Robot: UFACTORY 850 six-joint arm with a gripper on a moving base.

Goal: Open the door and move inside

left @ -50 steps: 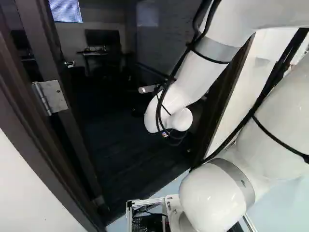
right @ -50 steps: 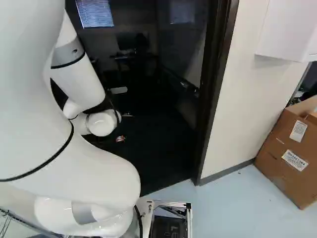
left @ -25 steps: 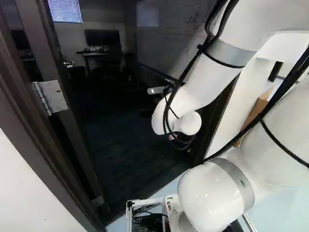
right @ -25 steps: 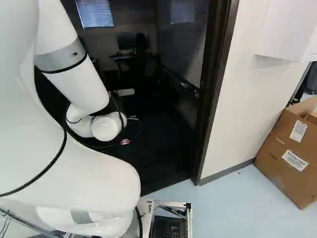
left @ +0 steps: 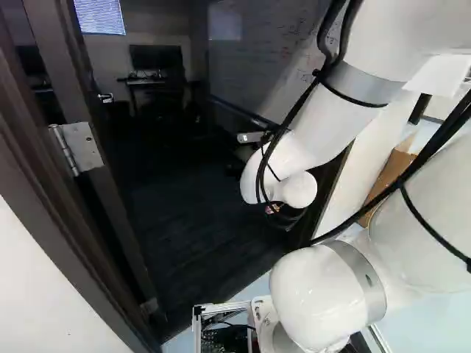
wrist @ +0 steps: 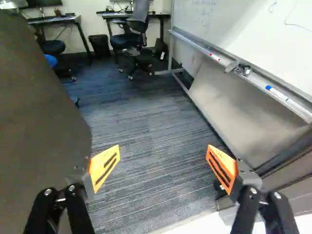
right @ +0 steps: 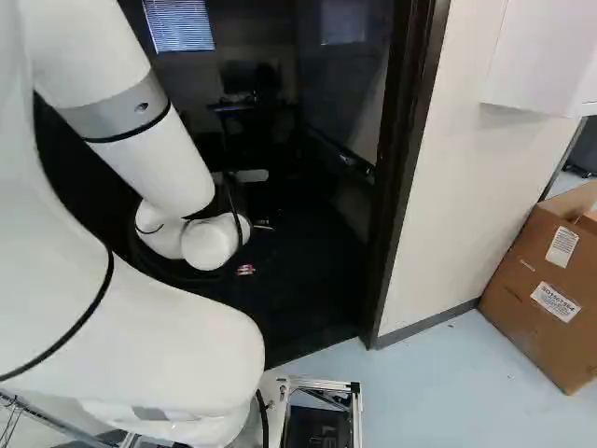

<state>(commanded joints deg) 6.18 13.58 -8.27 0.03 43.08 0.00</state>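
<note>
The claw (wrist: 163, 152) has its fingers spread wide and holds nothing, presumably because the door (wrist: 39, 122) already stands open. The door lies close beside the claw, contact uncertain; the arm (left: 316, 121) probably reaches inward to guard against its swinging back. Ahead of the claw, carpet (wrist: 141, 117) runs beside a whiteboard (wrist: 273, 34) towards a chair (wrist: 137, 24), suggesting room for the base to enter.

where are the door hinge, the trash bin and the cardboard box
door hinge (left: 83, 151), left base view, on its metal plate
trash bin (wrist: 100, 48), wrist view, on its side
cardboard box (right: 522, 271), right base view, on its labelled side
</note>
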